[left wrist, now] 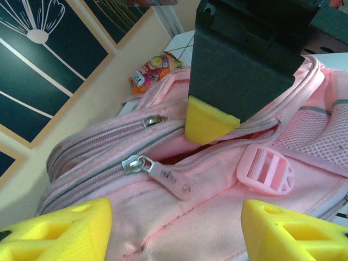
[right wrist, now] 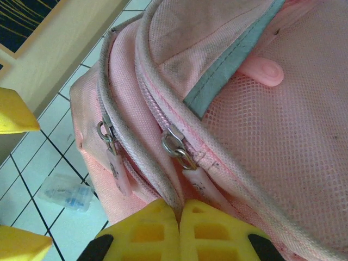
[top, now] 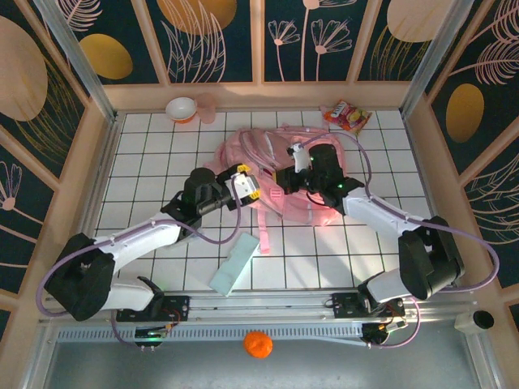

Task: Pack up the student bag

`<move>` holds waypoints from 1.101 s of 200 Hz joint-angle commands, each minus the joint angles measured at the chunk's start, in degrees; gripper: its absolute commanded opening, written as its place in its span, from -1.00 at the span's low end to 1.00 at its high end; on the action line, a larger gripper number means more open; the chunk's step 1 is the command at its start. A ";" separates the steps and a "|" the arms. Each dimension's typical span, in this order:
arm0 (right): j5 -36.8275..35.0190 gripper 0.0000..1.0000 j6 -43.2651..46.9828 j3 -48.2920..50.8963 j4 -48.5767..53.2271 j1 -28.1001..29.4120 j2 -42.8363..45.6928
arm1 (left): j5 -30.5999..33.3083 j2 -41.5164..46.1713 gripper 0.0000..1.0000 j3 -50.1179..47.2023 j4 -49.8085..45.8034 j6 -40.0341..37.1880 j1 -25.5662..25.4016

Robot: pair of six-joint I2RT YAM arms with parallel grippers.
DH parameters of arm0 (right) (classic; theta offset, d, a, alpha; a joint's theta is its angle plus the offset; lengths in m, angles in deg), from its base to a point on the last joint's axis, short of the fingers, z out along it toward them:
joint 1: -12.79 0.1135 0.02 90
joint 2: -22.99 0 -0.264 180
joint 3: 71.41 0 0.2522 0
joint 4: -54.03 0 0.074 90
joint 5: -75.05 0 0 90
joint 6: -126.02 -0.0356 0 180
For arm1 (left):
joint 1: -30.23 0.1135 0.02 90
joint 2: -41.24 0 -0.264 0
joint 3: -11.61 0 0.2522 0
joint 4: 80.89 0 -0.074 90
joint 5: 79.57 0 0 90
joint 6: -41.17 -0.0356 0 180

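Student bag [top: 261, 152] one, bowl [top: 181, 108] one, snack packet [top: 347, 116] one

Lab test cell: tiled table [top: 162, 138], decorated panel walls [top: 219, 36].

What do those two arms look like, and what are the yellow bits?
The left arm and right arm have white links, black joints and looping lilac cables. The left gripper and right gripper are black blocks; the yellow bits are their wedge-shaped fingers with hollow cut-outs.

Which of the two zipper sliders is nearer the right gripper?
The slider bordering the mesh panel, directly above the right gripper; the other slider sits farther left.
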 commanded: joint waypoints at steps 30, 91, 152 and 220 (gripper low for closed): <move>4.37 -1.00 -1.48 -4.20 -2.02 0.83 -0.59 | 8.21 -4.98 0.25 3.62 6.30 3.70 -1.21; 9.52 -1.00 -2.42 -4.80 -2.64 1.00 -0.37 | 23.08 -11.05 0.23 5.96 6.91 9.47 -2.75; 4.38 -1.00 -0.16 -6.32 4.60 1.00 -0.02 | 21.20 -8.28 -0.08 3.81 6.98 15.59 -2.78; 5.14 -1.00 -0.28 -6.04 4.14 0.96 -0.14 | 18.77 -6.80 -0.88 2.59 5.82 17.44 -2.78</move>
